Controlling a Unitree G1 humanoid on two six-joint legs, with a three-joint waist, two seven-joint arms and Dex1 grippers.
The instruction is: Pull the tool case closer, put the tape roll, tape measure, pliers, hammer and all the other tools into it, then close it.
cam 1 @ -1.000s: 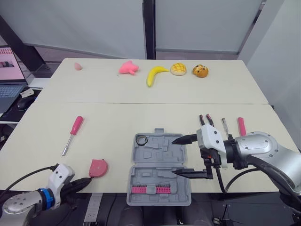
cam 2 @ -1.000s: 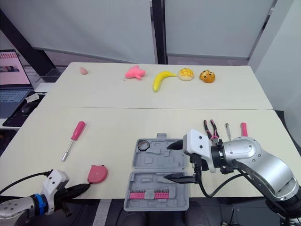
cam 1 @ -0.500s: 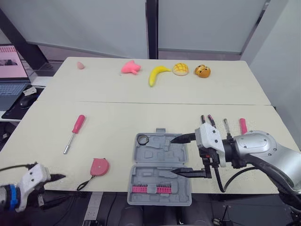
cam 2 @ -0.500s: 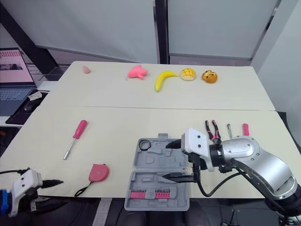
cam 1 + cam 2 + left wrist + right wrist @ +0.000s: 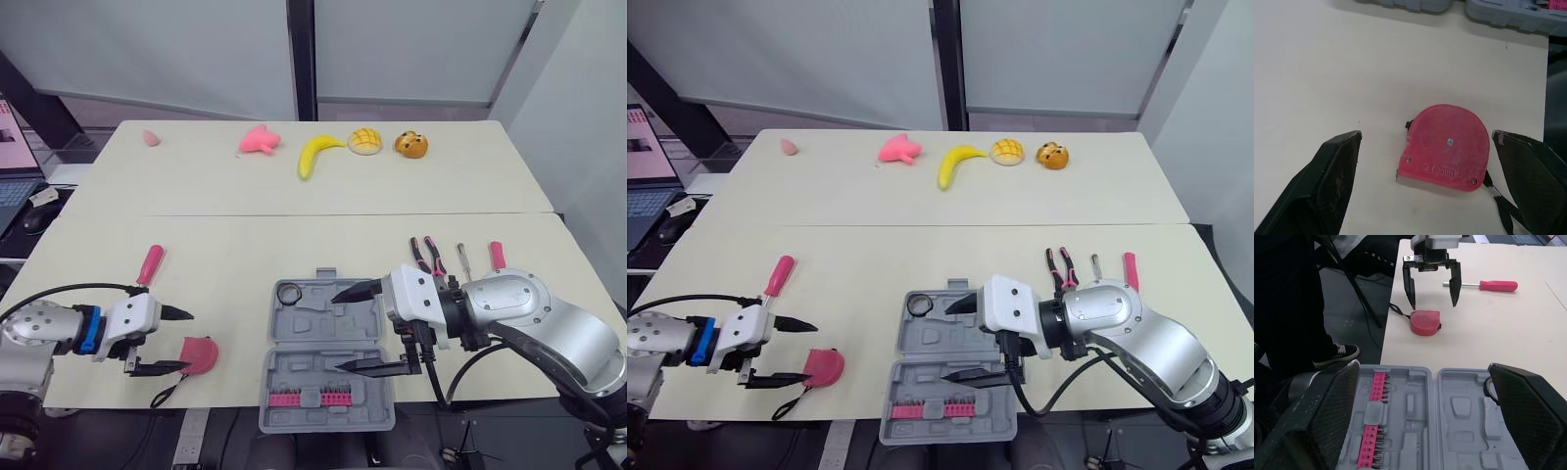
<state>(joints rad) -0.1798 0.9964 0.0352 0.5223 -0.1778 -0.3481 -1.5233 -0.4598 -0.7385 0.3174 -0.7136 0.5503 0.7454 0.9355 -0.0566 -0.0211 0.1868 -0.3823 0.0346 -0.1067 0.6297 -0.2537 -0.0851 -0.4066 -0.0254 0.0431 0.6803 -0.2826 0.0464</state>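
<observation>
While the tool case (image 5: 315, 331) lies open and flat at the near edge of the table (image 5: 245, 245), its lid half holds a black tape roll (image 5: 289, 293) in one corner and its near half holds a pink strip of bits (image 5: 306, 399). Over the case's right side hangs the right gripper (image 5: 337, 333), its two fingers spread wide apart and holding nothing. To the left of the case lies the red tape measure (image 5: 1445, 146), flat on the table, and the left gripper (image 5: 188, 341) points at it with fingers apart, one on each side and neither touching it. A pink-handled screwdriver (image 5: 149, 264) lies farther back on the left, and the pliers (image 5: 428, 257) lie beyond the right arm.
</observation>
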